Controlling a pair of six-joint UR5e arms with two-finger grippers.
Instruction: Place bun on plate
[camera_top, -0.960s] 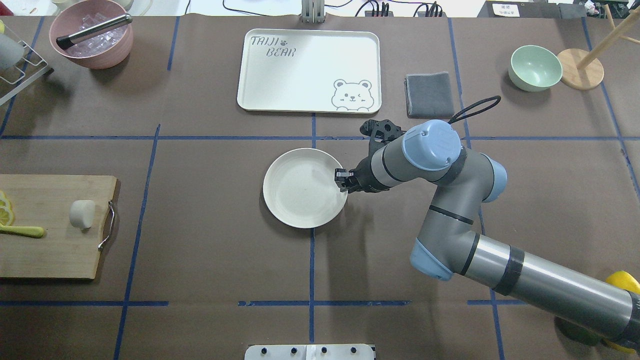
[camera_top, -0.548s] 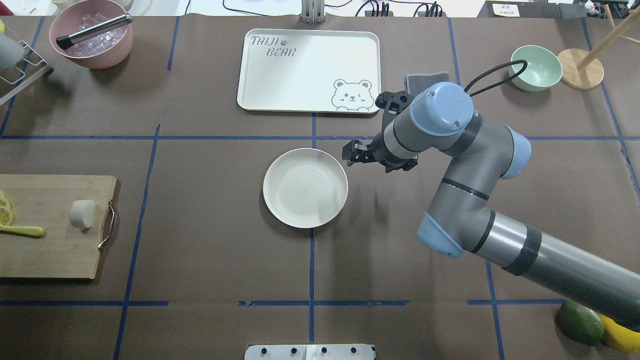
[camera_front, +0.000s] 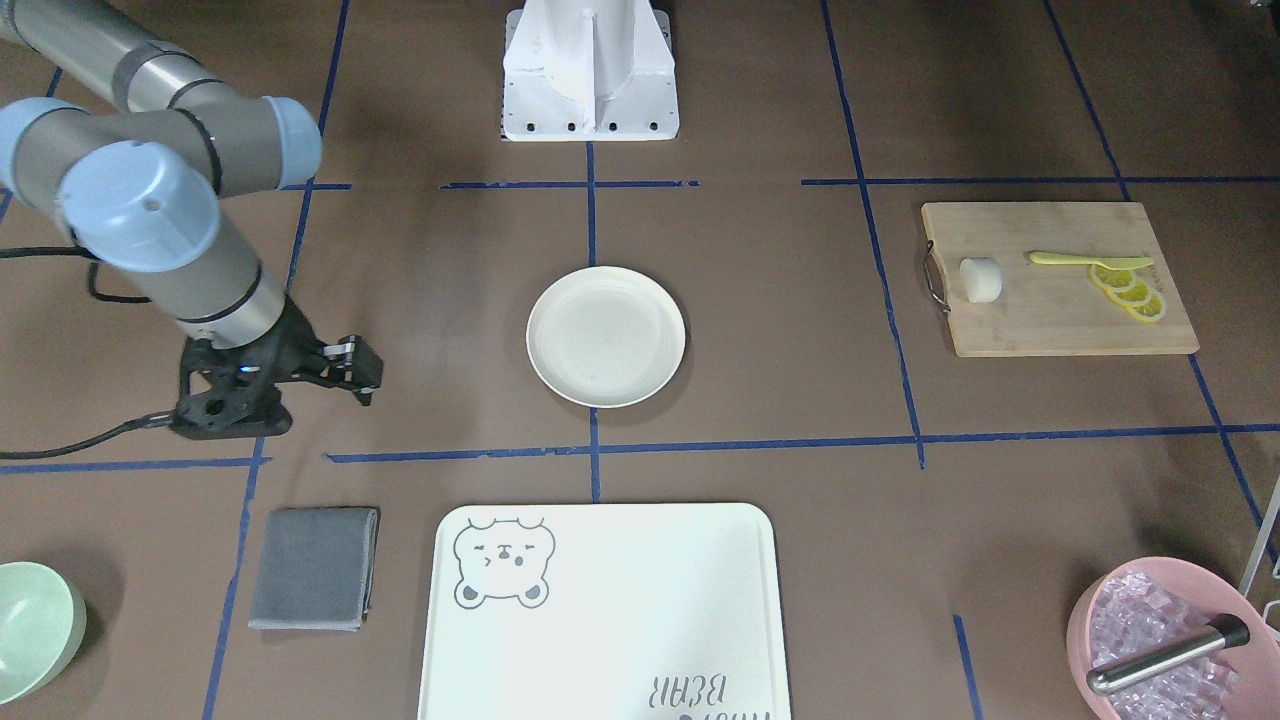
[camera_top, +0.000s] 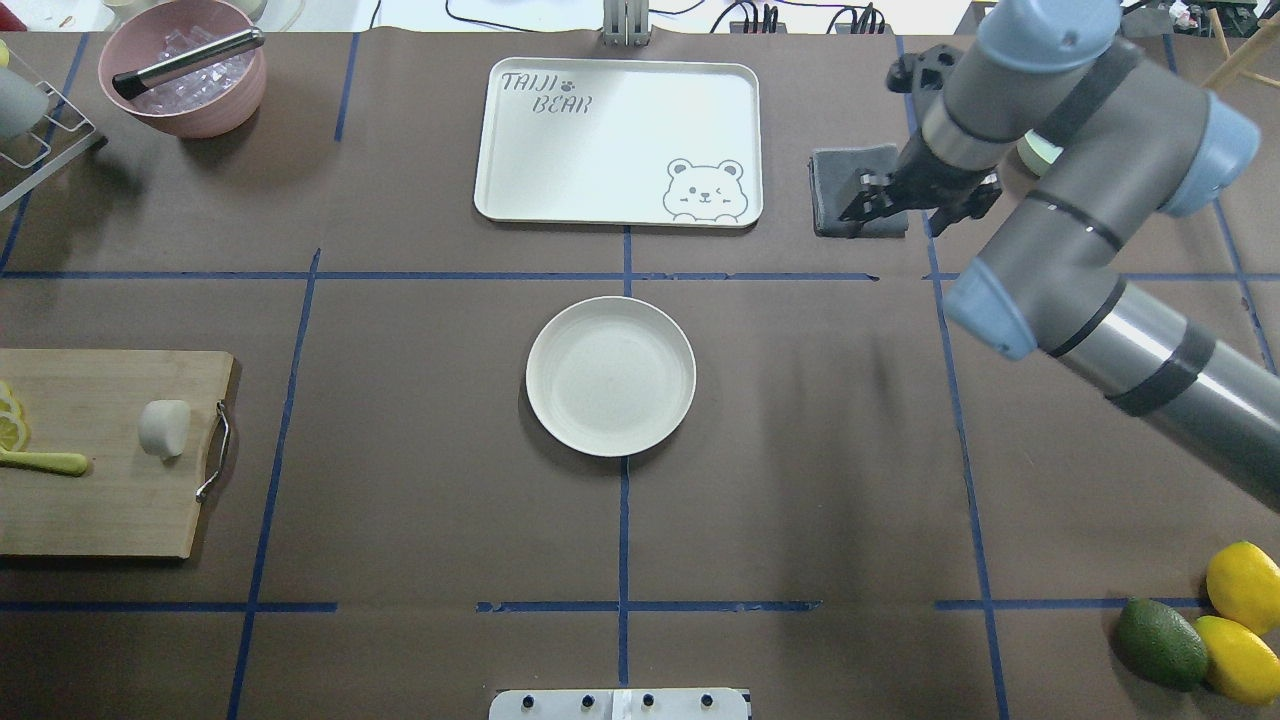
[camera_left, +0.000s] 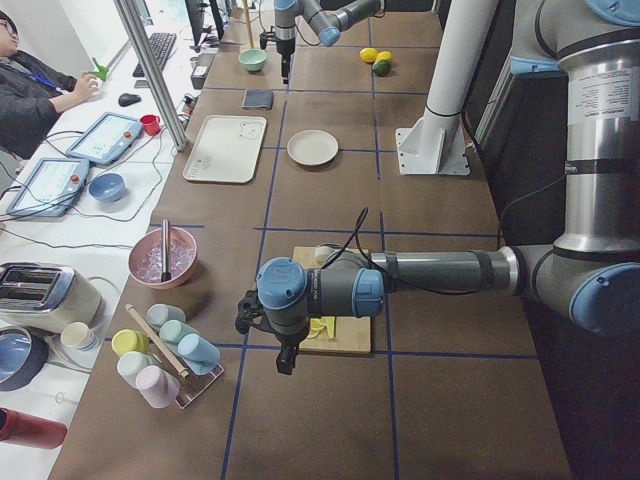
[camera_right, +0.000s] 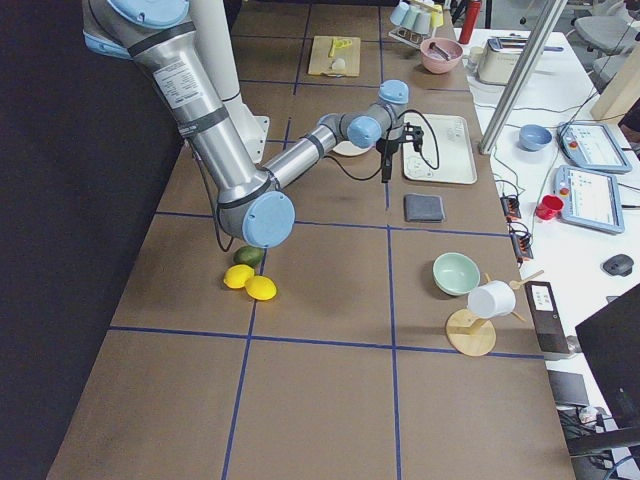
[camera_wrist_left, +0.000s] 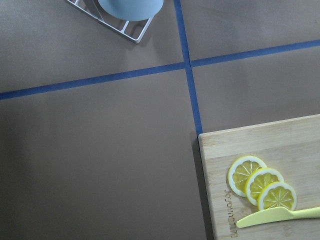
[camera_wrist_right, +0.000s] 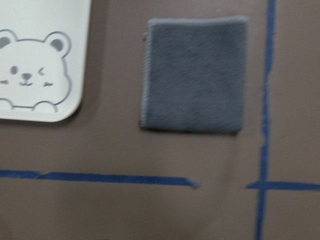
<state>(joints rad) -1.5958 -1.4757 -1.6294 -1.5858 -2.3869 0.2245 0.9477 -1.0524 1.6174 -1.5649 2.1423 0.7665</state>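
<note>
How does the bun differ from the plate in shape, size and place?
Shape: the bun is a stubby cylinder, while the plate is a round, shallow dish with a raised rim.
Size: the bun is much smaller than the plate.
Place: the bun lies on the wooden cutting board, while the plate sits directly on the brown table cover.
Both are plain and whitish.

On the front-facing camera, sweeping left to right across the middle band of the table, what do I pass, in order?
right gripper → plate → bun → lemon slices. The bun and the slices both lie on the cutting board, so it has no separate place in the order.
</note>
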